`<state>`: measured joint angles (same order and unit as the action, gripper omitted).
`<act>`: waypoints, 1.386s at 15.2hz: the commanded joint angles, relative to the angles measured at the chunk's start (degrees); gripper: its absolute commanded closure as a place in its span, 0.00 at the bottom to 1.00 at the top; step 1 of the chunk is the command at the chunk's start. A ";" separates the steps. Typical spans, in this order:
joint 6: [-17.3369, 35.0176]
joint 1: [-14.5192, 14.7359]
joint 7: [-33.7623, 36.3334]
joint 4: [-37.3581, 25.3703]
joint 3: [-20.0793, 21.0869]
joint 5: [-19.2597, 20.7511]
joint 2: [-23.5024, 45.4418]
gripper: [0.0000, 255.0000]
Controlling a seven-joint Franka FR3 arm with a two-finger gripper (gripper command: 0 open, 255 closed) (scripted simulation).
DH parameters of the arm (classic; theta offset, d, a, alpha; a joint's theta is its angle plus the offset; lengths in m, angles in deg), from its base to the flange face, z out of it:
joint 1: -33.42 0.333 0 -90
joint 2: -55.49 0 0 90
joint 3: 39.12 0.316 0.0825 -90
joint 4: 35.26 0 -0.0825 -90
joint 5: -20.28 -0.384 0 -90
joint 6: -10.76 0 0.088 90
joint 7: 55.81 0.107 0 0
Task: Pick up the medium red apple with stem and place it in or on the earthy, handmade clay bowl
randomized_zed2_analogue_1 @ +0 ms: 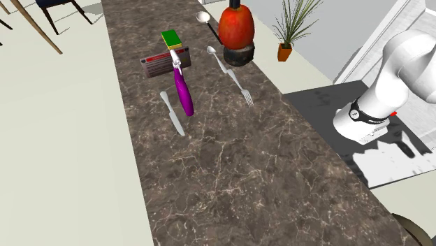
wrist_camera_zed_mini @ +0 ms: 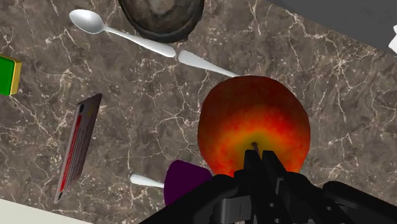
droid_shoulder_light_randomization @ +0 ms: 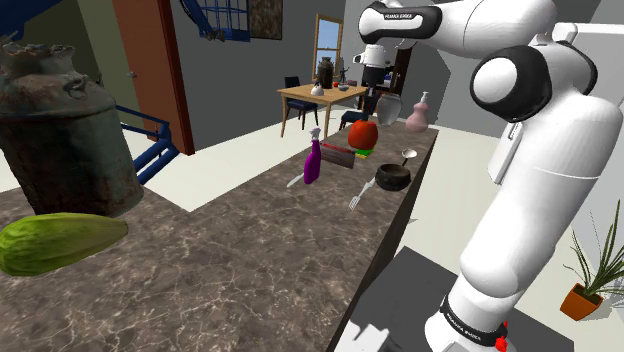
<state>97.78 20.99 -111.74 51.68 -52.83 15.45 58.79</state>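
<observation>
Above the marbled counter (randomized_zed2_analogue_1: 244, 168), the red-orange apple (wrist_camera_zed_mini: 254, 124) is held up, gripper (wrist_camera_zed_mini: 257, 167) fingers pinched nearly together on its top at the stem. Second exterior view: dark bowl (randomized_zed2_analogue_1: 237, 53) at the apple's 6 o'clock, overlapping it; fork (randomized_zed2_analogue_1: 229, 73) beyond at 6; purple spray bottle (randomized_zed2_analogue_1: 183, 91) at 8; knife (randomized_zed2_analogue_1: 172, 113) past that. Shoulder view: bowl at the apple's 4 o'clock, apart.

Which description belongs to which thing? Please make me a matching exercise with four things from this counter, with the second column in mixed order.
1 apple
2 spray bottle
3 bowl
4 sponge

A green and yellow
B clasped in the claw
C dark, standing on the counter
D purple

Pairs: 1-B, 2-D, 3-C, 4-A
</observation>
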 commanded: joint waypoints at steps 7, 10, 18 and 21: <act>-3.26 -5.93 -10.71 -4.58 -4.99 -0.34 2.21 1.00; -5.00 -8.52 -14.97 -7.88 -6.91 -0.92 4.20 1.00; -3.90 -11.79 -20.32 -8.36 -9.00 -1.59 6.31 1.00; -1.24 -11.48 -20.26 -4.92 -8.91 -1.25 5.47 1.00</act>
<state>95.42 9.34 -132.04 45.10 -61.77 13.97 64.87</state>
